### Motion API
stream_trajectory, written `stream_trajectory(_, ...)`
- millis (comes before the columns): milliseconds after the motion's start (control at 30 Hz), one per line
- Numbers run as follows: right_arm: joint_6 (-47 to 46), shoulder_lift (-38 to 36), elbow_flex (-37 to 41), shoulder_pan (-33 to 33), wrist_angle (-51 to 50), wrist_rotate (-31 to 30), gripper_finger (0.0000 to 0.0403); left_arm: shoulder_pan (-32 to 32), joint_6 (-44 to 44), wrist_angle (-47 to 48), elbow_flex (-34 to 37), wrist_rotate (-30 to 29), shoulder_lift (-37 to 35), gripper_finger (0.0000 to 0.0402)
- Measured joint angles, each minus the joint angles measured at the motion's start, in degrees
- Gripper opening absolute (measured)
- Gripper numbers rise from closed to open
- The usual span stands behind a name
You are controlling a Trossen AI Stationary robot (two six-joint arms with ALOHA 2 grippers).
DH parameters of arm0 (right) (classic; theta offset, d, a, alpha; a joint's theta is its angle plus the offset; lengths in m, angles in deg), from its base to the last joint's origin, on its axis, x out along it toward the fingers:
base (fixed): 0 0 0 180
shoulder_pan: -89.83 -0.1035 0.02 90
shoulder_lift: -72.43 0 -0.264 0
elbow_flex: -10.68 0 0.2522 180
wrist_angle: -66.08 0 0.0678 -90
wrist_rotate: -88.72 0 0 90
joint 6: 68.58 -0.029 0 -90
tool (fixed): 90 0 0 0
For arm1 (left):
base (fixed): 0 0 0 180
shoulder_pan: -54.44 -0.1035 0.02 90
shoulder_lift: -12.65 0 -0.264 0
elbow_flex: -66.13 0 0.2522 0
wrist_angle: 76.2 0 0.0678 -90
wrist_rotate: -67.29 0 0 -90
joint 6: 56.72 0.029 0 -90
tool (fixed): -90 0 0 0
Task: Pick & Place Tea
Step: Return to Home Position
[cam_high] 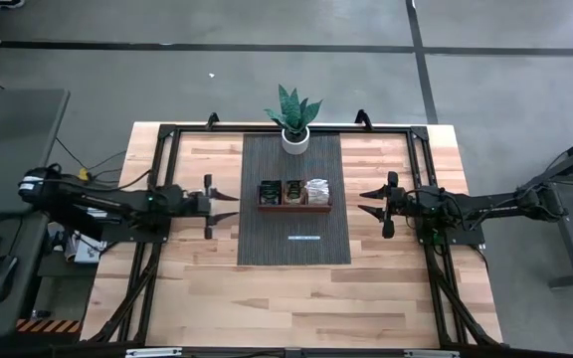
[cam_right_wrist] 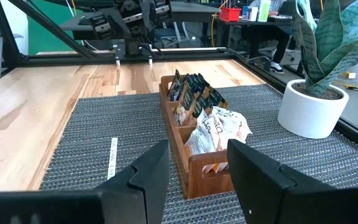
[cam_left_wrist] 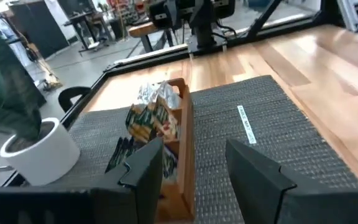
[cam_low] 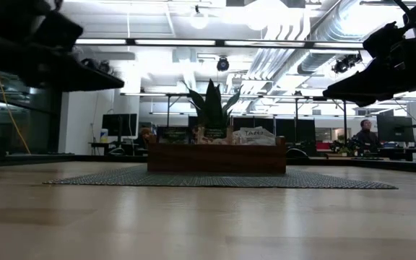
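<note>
Looking at the desk [cam_high: 197, 298] from my remote station, I see no loose tea. All the small flat square tea-bag packets [cam_right_wrist: 199, 115] stand on edge in the brown three-compartment wooden tray [cam_high: 294, 208]. The tray sits mid of the dark woven mat [cam_high: 267, 159], just in front of the green plant in a white pot [cam_high: 294, 124]. In the high view, dark green-black packets fill the L compartment, brownish ones the middle, pale whitish ones the R. The bare mat carries only a small white strip [cam_high: 306, 239], apart from the tray and the plant.

The left arm [cam_high: 97, 204] hangs above the desk at the mat's L edge, jaws open w/ nothing between them. The right arm [cam_high: 485, 207] mirrors it near the R edge, jaws also open and empty. Both point toward the tray but are well apart from it.

My judgement: the sorting looks complete, and only parking the arms is left. If I had to lift a packet out, I expect it to be very light, thin and soft, w/ a smooth wrapper, so it can slip or crumple. I would take it by the free top edge, jaws across the flat faces, and pull straight up, bc the neighbours are packed tight and may come out together.
</note>
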Motion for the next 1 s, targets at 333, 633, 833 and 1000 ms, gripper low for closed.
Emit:
stream_trajectory(333, 0.0, 0.0, 0.0, 0.0, 0.0, 0.0, 0.0162, 0.0, -2.8, 7.3, 5.6, 7.9, -18.3, 0.017)
stream_trajectory(633, 0.0, 0.0, 0.0, 0.0, -0.1, 0.0, 0.0157, 0.0, -3.0, 22.2, 5.7, 12.2, -35.5, 0.017)
stream_trajectory(833, 0.0, 0.0, 0.0, 0.0, -0.2, 0.0, 0.0162, 0.0, -4.2, 25.4, 5.8, 14.7, -43.7, 0.017)
stream_trajectory(1000, 0.0, 0.0, 0.0, 0.0, -0.3, 0.0, 0.0159, 0.0, -3.5, 24.0, 5.8, 26.0, -43.4, 0.017)
